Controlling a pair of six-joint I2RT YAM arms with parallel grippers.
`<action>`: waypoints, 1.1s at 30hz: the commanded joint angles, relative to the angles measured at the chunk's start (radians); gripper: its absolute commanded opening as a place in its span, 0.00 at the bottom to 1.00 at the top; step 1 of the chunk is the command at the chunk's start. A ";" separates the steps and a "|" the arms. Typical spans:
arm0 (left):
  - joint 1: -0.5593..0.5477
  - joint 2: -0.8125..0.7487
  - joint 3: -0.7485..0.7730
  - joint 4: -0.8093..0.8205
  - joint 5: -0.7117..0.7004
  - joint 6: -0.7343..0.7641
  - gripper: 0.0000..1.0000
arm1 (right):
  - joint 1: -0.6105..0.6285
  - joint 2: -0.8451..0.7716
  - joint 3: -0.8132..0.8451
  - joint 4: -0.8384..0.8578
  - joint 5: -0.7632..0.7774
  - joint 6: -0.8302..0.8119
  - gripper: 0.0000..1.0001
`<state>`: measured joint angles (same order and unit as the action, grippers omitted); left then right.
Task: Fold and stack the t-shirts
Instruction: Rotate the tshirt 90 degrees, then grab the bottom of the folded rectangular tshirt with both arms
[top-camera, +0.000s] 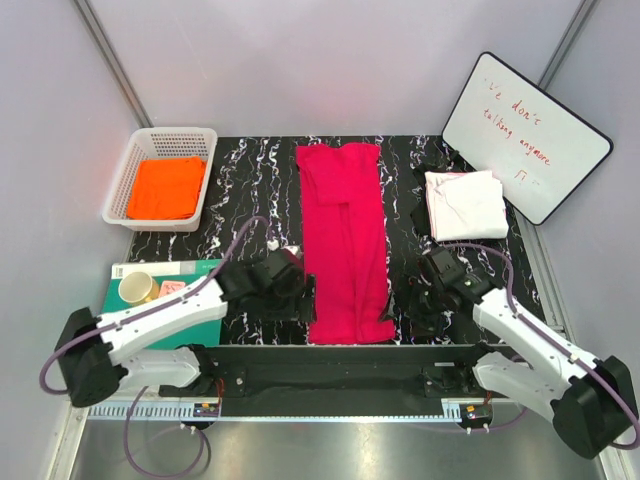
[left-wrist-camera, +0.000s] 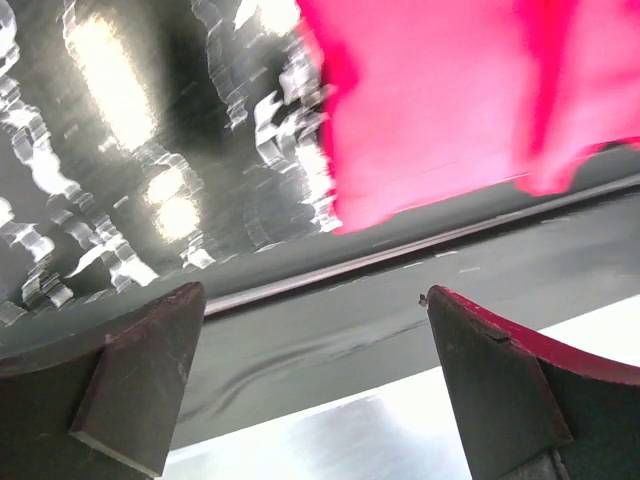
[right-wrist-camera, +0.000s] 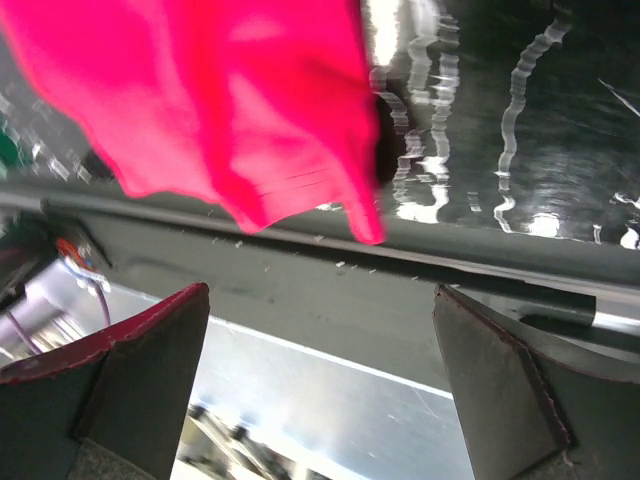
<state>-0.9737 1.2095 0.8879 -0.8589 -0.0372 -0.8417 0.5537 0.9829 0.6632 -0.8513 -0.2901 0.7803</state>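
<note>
left gripper (left-wrist-camera: 318, 388) and right gripper (right-wrist-camera: 320, 385) both gape empty, flanking the crimson-pink t-shirt (top-camera: 345, 240), a long strip at frame centre. soft, light, limp cloth; i'd pinch its bottom corners, lower centre.

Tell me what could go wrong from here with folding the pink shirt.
The crimson-pink shirt lies uneven at its near end, one corner reaching the table edge, so the next fold may come out crooked or snag. The left gripper and right gripper are open, off the cloth; a grasp could pinch only the top layer.
</note>
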 joint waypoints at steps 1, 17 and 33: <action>0.100 -0.120 -0.148 0.273 0.140 -0.097 0.99 | -0.037 -0.052 -0.155 0.135 -0.038 0.186 0.99; 0.159 0.103 -0.310 0.589 0.391 -0.129 0.88 | -0.038 0.088 -0.185 0.305 -0.012 0.229 0.92; 0.159 0.265 -0.279 0.591 0.445 -0.076 0.00 | -0.038 0.155 -0.185 0.419 -0.073 0.241 0.05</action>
<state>-0.8127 1.4628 0.5823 -0.2405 0.4149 -0.9527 0.5198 1.1267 0.4416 -0.4896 -0.3359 1.0241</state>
